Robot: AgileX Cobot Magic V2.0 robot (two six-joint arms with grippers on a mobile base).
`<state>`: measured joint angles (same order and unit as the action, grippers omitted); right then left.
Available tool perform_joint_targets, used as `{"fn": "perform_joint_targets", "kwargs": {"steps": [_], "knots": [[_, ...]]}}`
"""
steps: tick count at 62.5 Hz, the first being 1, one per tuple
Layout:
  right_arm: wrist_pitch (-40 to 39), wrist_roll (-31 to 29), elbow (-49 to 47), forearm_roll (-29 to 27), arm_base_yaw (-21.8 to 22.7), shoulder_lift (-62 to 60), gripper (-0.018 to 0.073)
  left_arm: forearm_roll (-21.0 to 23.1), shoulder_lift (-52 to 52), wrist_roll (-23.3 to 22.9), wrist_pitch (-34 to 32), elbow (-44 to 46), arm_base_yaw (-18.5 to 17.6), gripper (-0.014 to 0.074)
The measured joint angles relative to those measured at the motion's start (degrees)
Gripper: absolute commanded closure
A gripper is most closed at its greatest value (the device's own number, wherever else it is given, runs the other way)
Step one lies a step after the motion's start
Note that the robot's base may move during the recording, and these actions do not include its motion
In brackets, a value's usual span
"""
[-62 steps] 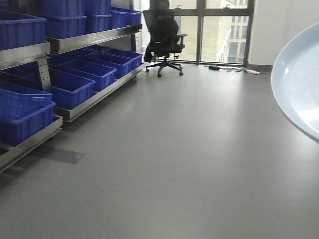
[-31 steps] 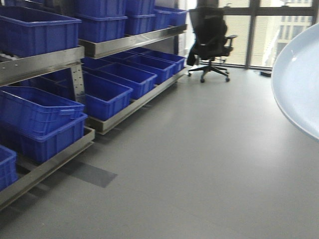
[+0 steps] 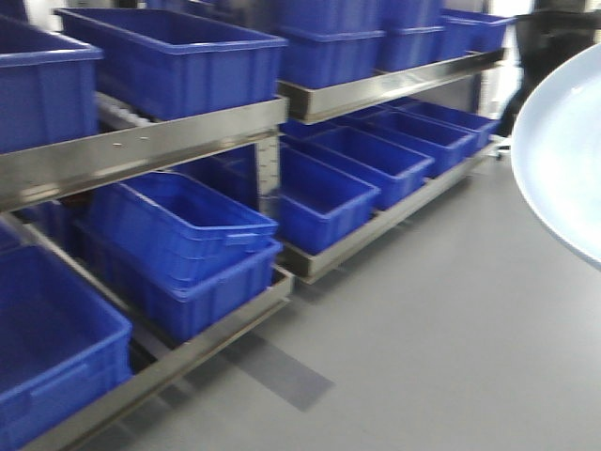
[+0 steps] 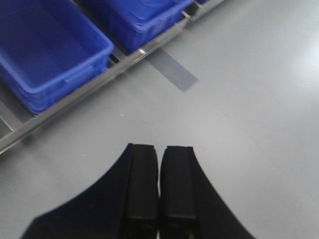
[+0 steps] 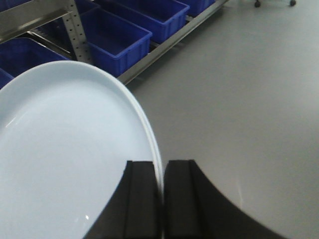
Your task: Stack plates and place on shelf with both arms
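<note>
A large pale bluish-white plate fills the left of the right wrist view, held on edge above the grey floor. My right gripper is shut on its rim, one black finger on each face. In the front view the same plate pokes in from the right edge. My left gripper is shut with nothing between its fingers, hanging over bare floor. The metal shelf runs along the left of the front view, its tiers filled with blue bins.
An open blue bin sits on the shelf's bottom rail, left of my left gripper. A darker grey patch marks the floor in front of the rack. A dark office chair stands blurred at the far end.
The front view has swung left and closer to the shelf; bins loom larger and the chair has slid to the top right. The plate keeps its place in the view.
</note>
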<state>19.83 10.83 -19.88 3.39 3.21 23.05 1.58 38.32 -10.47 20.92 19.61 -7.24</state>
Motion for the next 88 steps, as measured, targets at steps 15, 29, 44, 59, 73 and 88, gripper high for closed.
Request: {"fn": "perform_joint_targets", "kwargs": {"steps": [15, 29, 44, 59, 73, 88], "knots": [[0.00, 0.00, 0.00, 0.00, 0.00, 0.00, 0.0536, 0.00, 0.00, 0.00, 0.00, 0.00, 0.00, 0.0500], [0.00, 0.00, 0.00, 0.00, 0.00, 0.00, 0.0536, 0.00, 0.00, 0.00, 0.00, 0.00, 0.00, 0.0500], [0.00, 0.00, 0.00, 0.00, 0.00, 0.00, 0.0536, 0.00, 0.00, 0.00, 0.00, 0.00, 0.00, 0.0500], [0.00, 0.00, 0.00, 0.00, 0.00, 0.00, 0.0536, 0.00, 0.00, 0.00, 0.00, 0.00, 0.00, 0.0500], [0.00, 0.00, 0.00, 0.00, 0.00, 0.00, 0.0536, 0.00, 0.00, 0.00, 0.00, 0.00, 0.03, 0.0500], [0.00, 0.00, 0.00, 0.00, 0.00, 0.00, 0.0536, 0.00, 0.00, 0.00, 0.00, 0.00, 0.03, 0.0500]]}}
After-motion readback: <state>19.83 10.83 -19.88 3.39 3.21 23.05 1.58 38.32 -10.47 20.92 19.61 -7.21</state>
